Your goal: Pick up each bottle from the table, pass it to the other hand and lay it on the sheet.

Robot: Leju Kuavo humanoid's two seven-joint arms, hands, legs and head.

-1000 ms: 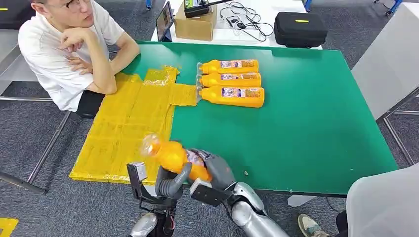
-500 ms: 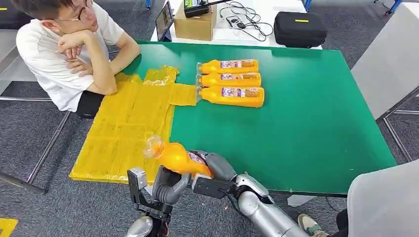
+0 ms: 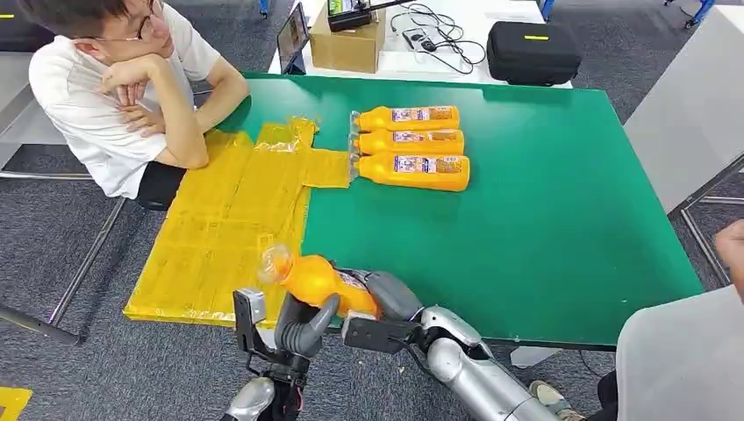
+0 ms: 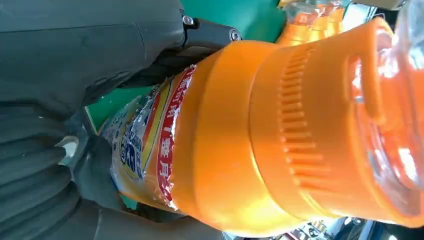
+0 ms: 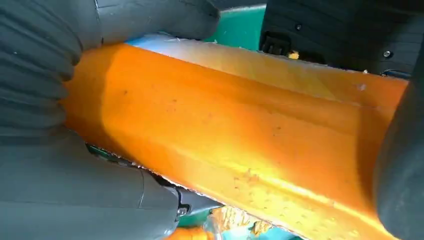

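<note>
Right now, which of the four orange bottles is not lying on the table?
The orange bottle at the near table edge, cap toward the yellow sheet: both hands, left and right, hold it. The other three bottles lie side by side farther away.

Bottle (image 4: 280,150) label: red band w/ Chinese chars, prob. unreadable.

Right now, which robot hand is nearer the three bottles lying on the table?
Right. The right robot hand holds the bottle at the table's near edge, on the side toward the three bottles; the left robot hand sits farther left and lower.
</note>
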